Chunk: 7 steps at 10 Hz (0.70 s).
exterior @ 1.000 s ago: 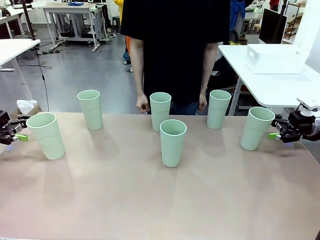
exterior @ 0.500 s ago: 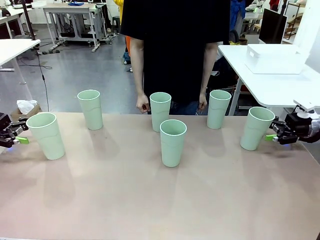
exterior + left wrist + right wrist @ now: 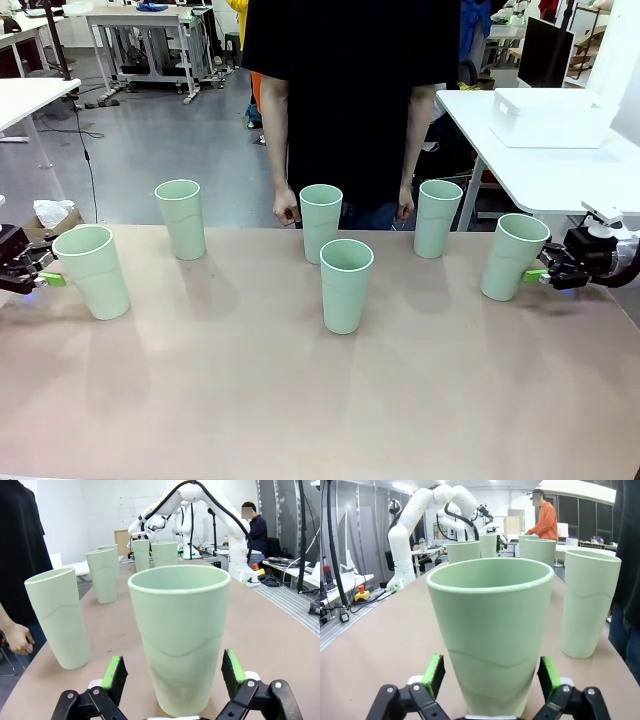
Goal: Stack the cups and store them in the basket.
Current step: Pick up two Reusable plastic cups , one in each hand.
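Six smooth, tapered, mint-green cups (image 3: 346,285) stand upright, spread across the tan table (image 3: 250,400). Left gripper (image 3: 173,675) and right gripper (image 3: 491,676): fingers spread wide, each pointed at an outermost one. Grey floor (image 3: 180,140) beyond.

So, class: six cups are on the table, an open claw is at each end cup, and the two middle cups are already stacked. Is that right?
No. The front view shows the two middle cups unstacked, each standing on the table by itself, one in front of the other. The rest holds: six cups, with the left claw and right claw open at the end cups.
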Each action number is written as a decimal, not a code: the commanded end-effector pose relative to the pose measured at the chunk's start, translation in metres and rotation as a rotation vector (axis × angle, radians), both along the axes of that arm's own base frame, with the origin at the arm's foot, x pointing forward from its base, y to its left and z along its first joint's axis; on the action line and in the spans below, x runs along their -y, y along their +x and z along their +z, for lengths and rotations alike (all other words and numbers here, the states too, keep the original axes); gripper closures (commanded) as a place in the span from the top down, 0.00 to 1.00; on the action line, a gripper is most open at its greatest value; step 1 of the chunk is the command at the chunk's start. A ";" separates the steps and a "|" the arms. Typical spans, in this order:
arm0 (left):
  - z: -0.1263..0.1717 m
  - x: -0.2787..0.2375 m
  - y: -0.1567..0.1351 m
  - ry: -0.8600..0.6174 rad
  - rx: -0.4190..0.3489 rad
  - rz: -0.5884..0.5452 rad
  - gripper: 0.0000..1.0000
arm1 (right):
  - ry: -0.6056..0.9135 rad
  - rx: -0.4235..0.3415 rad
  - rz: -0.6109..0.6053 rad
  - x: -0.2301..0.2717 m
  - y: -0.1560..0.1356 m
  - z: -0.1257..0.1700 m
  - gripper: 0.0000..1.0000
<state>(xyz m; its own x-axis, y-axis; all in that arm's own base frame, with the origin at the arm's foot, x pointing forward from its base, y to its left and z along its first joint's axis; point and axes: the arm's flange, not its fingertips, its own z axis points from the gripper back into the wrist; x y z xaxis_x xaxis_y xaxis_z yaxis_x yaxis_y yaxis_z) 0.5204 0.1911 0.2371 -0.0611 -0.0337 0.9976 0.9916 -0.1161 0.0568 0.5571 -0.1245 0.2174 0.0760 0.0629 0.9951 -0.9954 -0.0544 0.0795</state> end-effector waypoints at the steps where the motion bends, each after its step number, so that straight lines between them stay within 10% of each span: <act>1: -0.008 0.011 -0.019 -0.019 0.053 0.012 1.00 | 0.026 0.015 -0.009 -0.009 -0.002 -0.002 1.00; 7: -0.011 0.024 -0.025 -0.005 0.069 -0.067 1.00 | 0.037 -0.012 0.001 -0.015 -0.002 -0.008 1.00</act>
